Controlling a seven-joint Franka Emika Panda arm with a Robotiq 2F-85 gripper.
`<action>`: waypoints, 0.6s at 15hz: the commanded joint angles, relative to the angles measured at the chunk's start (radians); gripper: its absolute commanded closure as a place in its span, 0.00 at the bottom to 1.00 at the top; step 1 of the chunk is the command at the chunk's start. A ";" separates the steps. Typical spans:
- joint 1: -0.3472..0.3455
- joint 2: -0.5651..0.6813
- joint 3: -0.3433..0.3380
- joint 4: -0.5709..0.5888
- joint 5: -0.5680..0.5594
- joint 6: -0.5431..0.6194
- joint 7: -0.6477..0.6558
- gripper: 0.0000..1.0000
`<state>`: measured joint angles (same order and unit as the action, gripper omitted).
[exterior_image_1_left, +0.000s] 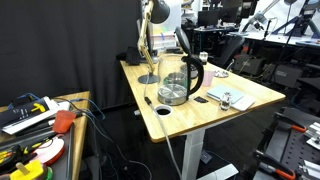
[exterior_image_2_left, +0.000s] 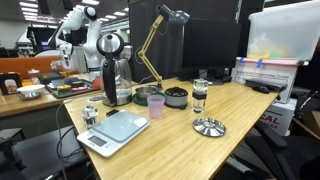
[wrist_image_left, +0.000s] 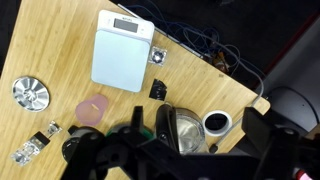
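- The kettle (exterior_image_2_left: 117, 85) stands upright at the robot's end of the desk (exterior_image_2_left: 250, 130), just beside the pink cup (exterior_image_2_left: 155, 105). It looks parked there to sit within the arm's reach, with its black handle clear of the clutter.
- The lamp (exterior_image_2_left: 155, 45) rises behind the kettle; its arm leans away, so the space above the kettle is free.
- The scale (wrist_image_left: 122, 50) lies flat near the desk edge, well apart from the kettle. The metal disc (wrist_image_left: 30, 92) sits at the far side, out of the way.
- The small stuff seems spread in a loose ring, with a metal bowl sitting on a green dish and the rest reachable from above.
- The gripper (exterior_image_2_left: 110, 45) hangs off to the kettle's side, toward the scale, pointing down.
- In the wrist view the gripper (wrist_image_left: 175, 150) has its jaws spread as wide as they go, with the kettle (wrist_image_left: 185, 130) in sight between them.
- Nothing is held, and I see no contact with the kettle or anything else.
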<state>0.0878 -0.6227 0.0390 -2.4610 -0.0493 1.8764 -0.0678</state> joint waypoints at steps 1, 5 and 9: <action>-0.003 0.001 0.003 0.002 0.002 -0.003 -0.001 0.00; 0.021 0.007 0.023 0.004 0.048 0.044 0.027 0.00; 0.081 0.066 0.099 0.019 0.093 0.135 0.060 0.00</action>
<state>0.1455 -0.6106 0.1019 -2.4607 0.0261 1.9569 -0.0236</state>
